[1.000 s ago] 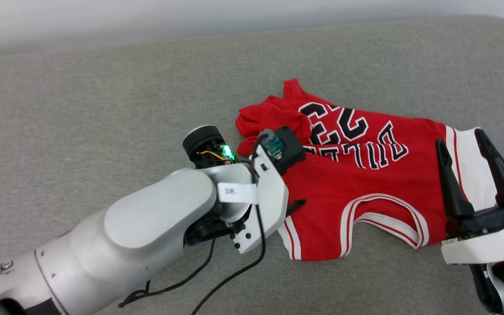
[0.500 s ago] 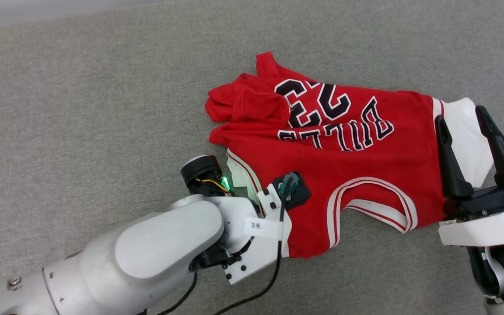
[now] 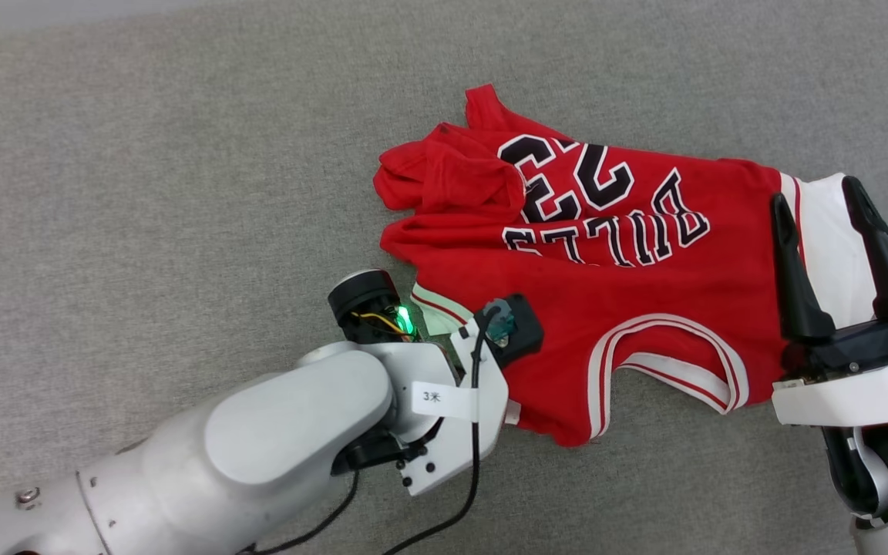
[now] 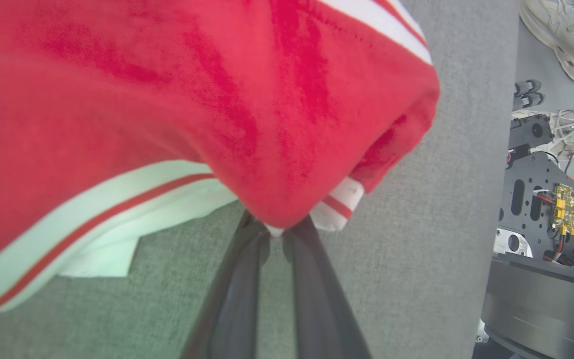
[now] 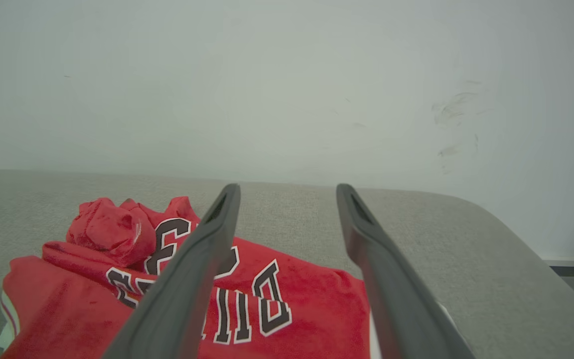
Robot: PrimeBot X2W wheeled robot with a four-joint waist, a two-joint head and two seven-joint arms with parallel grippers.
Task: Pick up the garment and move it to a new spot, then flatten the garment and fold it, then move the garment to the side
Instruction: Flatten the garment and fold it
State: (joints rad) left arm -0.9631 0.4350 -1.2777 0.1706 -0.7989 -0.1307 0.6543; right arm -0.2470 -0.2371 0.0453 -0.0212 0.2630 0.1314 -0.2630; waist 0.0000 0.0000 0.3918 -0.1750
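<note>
The red shirt (image 3: 644, 285) is laid crumpled on the grey desk (image 3: 143, 193), with its number and letters facing up. One end is bunched into a lump. At the other end a white panel is spread out.

A lower corner of the red shirt, by the white and red trim, is pinched by the left fingers (image 4: 276, 230). They are pressed tight together on the cloth. The corner is raised a little off the desk, so the cloth is draped over the fingertips like a small tent. It seems to be held this way so the shirt can be lifted and carried to a new spot.

The right fingers (image 3: 814, 196) are spread wide apart, and nothing is held in them. They are kept above the white panel, likely so that side can be taken too.

A black cable (image 3: 475, 462) is hung from the left arm, close to the shirt's edge, and could get snagged. A pale wall (image 5: 287, 75) is seen behind the desk. Past the desk's edge, pale shoes (image 4: 563, 35) are seen on the floor, near the robot's base (image 4: 541, 209). The bunched lump may be dragged along in a tangle.
</note>
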